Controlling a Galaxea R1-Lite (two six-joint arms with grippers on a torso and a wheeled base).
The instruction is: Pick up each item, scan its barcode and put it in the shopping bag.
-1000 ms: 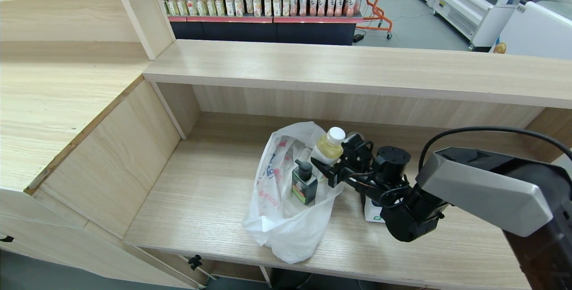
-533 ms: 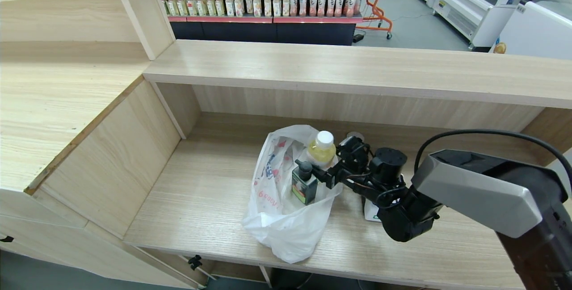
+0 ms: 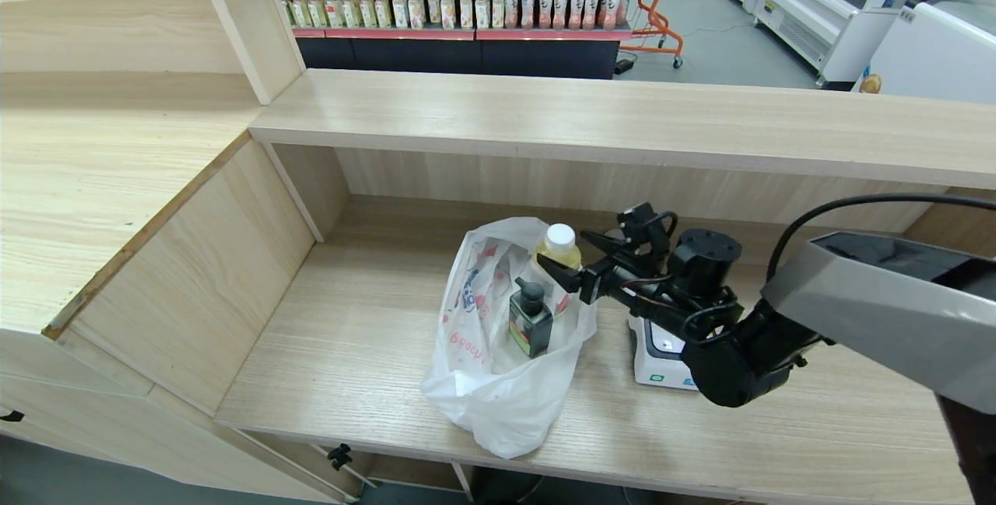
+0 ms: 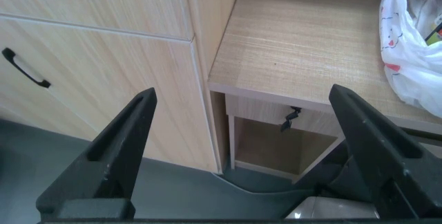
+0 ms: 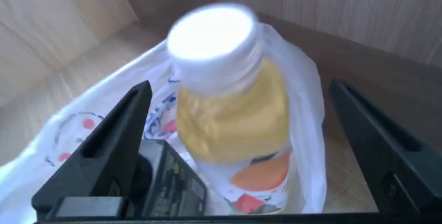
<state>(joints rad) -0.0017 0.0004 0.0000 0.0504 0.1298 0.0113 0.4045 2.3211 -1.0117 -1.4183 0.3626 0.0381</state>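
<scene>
**Q.** Where does the bottle stand relative to your right end effector?

**A.** My right end effector (image 3: 568, 250) is spread wide and grasps nothing. The bottle (image 5: 231, 124) stands directly ahead of it, in line with the gap between the jaws, and I can see no pad touching it. The bottle is inside the bag (image 3: 475, 380), on the far side, with its long axis upright and its white cap on top. As I judge it, the coming move is a withdrawal, back and up, away from the bottle and the bag's rim. That should leave the cap unknocked.

**Q.** Which arm is nearer?

**A.** The right, by far. My left end effector (image 4: 243, 94) is also released and is held high, off the near edge of the surface (image 3: 350, 349), well apart from the bag.

**Q.** And the count?

**A.** There is one bag, and two items are in it: the bottle, and a dark pump bottle (image 3: 531, 322) just in front of it, also upright. One white scanner (image 3: 657, 349) sits on the surface beside the bag, beneath my right arm. Both end effectors are unloaded.
</scene>
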